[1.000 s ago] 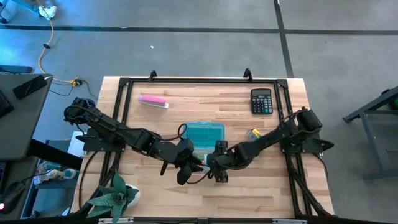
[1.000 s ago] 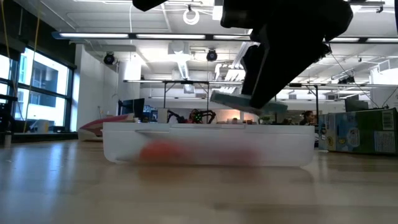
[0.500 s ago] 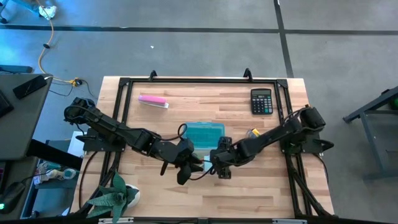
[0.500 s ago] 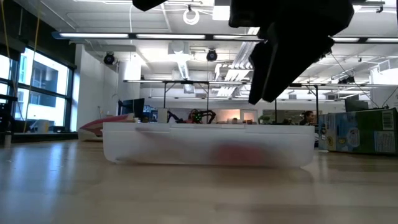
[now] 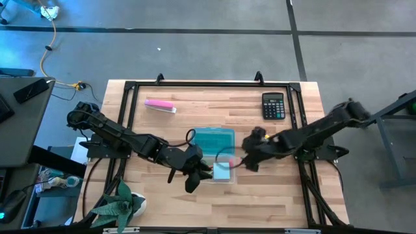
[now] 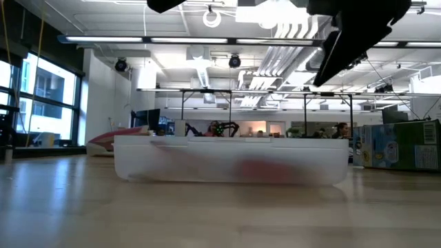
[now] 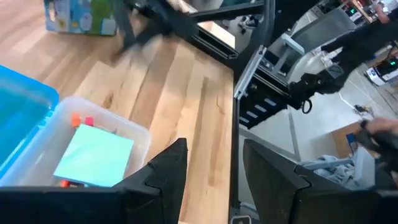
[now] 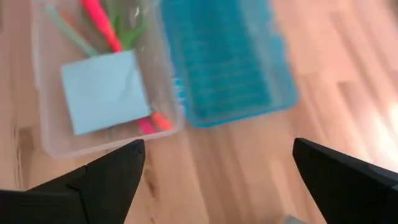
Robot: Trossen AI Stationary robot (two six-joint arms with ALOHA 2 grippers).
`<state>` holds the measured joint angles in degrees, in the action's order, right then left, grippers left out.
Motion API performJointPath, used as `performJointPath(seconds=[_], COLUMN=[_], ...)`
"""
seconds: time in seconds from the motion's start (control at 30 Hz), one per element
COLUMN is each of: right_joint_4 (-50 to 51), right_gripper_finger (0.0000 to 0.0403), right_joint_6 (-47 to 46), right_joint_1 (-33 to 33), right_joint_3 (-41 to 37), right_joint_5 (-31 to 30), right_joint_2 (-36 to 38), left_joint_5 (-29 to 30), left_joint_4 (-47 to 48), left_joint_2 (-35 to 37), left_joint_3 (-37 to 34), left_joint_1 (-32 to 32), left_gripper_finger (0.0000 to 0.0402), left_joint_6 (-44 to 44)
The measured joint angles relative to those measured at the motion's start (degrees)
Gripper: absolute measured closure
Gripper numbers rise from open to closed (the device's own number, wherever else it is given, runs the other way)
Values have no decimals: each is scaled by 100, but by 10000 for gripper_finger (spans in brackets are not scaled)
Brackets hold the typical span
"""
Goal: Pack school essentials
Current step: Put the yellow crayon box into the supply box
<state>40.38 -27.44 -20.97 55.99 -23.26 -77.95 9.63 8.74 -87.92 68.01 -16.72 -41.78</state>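
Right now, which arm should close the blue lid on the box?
Right, probably. The right gripper is open, empty, and hovers close to the right edge of the blue lid. The left gripper sits by the left side of the clear box, farther from the lid.

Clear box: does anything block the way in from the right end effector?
Nothing visible does. The lid lies swung open beside the box, the sticky pad lies flat inside, and the open right end effector hovers apart from it.

Box (image 5: 223,174) top open, pad (image 5: 222,170) uppermost. Left gripper (image 5: 203,170) crowds 9 o'clock; lid (image 5: 214,140) blocks 12; 6 o'clock free.
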Motion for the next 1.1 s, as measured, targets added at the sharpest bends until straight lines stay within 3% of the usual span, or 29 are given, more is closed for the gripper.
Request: performJointPath(seconds=[0.2,0.43,0.7,1.1], right_joint_4=[424,1443,2432,2437], right_gripper_finger=[4,4,5,5], right_joint_6=[-909,-2091,-2776,-3172], right_joint_1=[38,376,767,912], right_joint_3=[-825,-1392,-1417,-1425], right_joint_5=[-603,-211,100,592], right_joint_2=[1445,2548,2695,2688], left_joint_5=[-12,-11,-9,-5], left_joint_4=[-1,-1,-1,-3], left_joint_2=[0,0,0,0], left_joint_3=[0,0,0,0], left_joint_1=[-3,-1,-1,-1], left_gripper_finger=[257,257,257,257], left_joint_6=[0,0,0,0])
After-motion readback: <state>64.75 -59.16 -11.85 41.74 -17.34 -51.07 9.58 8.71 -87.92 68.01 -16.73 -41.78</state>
